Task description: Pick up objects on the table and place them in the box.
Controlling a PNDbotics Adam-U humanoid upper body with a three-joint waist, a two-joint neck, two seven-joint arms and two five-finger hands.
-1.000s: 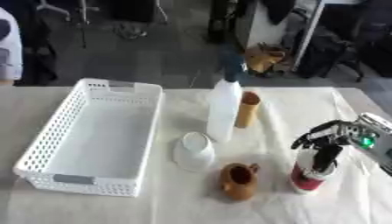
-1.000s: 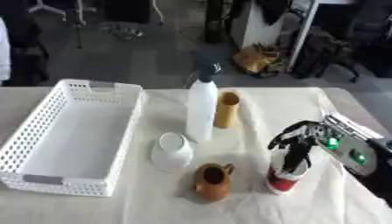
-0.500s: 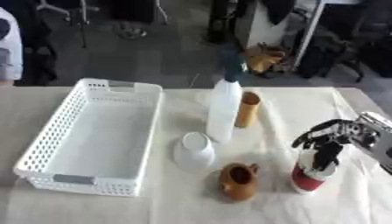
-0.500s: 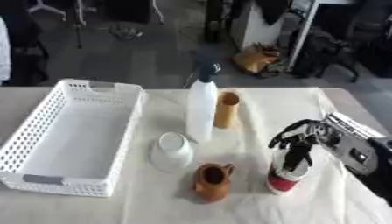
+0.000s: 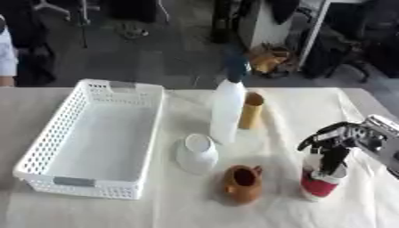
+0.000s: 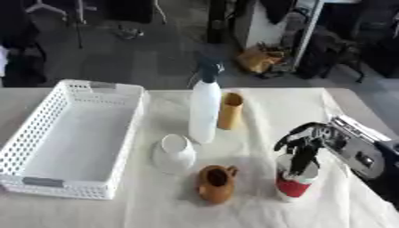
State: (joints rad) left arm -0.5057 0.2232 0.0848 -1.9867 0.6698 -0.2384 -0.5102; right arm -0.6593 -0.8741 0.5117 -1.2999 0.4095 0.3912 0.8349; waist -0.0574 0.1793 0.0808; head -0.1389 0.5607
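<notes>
Right eye view: right hand (image 6: pixel 305 141) curls onto red cup (image 6: pixel 295 182), beside brown mug (image 6: pixel 214 183).

Open cloth between white basket (image 5: pixel 93 142) and white bowl (image 5: pixel 196 152); spray bottle (image 5: pixel 228 107), brown jug (image 5: pixel 241 183) mid-table

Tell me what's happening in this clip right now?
The robot's right hand hangs over a red and white cup near the table's right edge, fingers curled down at its rim. The white perforated plastic basket holds nothing. A white spray bottle, tan cylinder, white bowl and brown ceramic mug wait on the cloth.
</notes>
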